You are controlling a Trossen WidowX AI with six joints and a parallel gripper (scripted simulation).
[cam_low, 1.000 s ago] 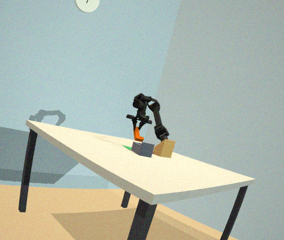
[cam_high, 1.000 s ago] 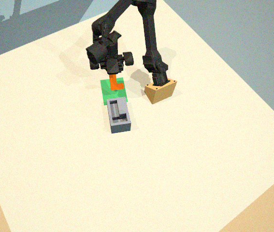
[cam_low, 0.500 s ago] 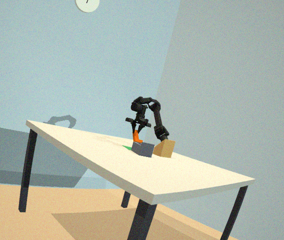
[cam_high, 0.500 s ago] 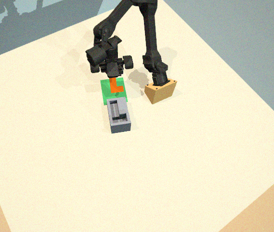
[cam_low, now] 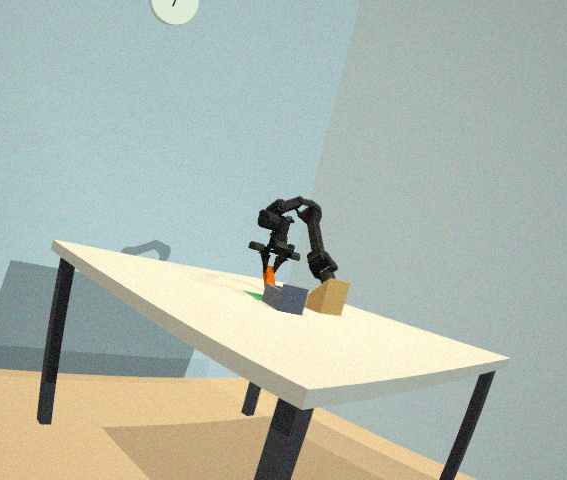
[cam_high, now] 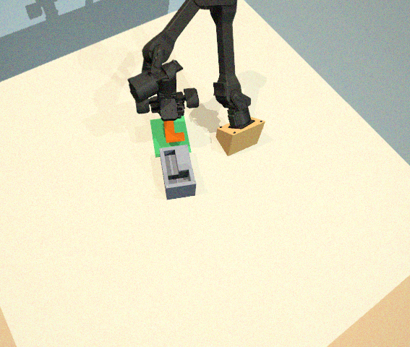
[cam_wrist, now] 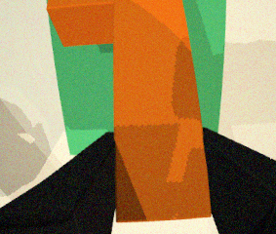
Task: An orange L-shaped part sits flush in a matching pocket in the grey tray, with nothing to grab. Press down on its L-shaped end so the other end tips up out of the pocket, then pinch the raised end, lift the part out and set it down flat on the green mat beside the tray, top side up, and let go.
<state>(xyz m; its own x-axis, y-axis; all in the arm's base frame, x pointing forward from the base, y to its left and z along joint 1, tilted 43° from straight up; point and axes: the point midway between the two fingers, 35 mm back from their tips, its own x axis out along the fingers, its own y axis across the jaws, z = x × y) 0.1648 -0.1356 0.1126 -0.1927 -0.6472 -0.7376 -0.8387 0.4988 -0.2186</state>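
Wrist view says most: the part (cam_wrist: 152, 97) hangs from the gripper (cam_wrist: 160, 217), pinched by its straight end, with the L end dangling lowest over the mat (cam_wrist: 206, 0). The claw is clamped on that orange bar and nothing else. From the top view the part (cam_high: 173, 131) is out of the tray (cam_high: 178, 173), whose pocket lies bare, and the gripper (cam_high: 168, 108) stands above the mat (cam_high: 157, 143) just beside the tray. From the exterior view the part (cam_low: 269, 276) looks steeply tilted, nearly on end, and I cannot tell whether its low end touches the mat yet.

That tilt is the worry, to my eye. If the claw lets go with the piece this upright, it may topple the wrong way and land on its side or face down, or tip off the mat's edge towards the tray. Pushing down hard while it stands on its toe could also twist it in the fingers. It seems to need laying over flat before release.
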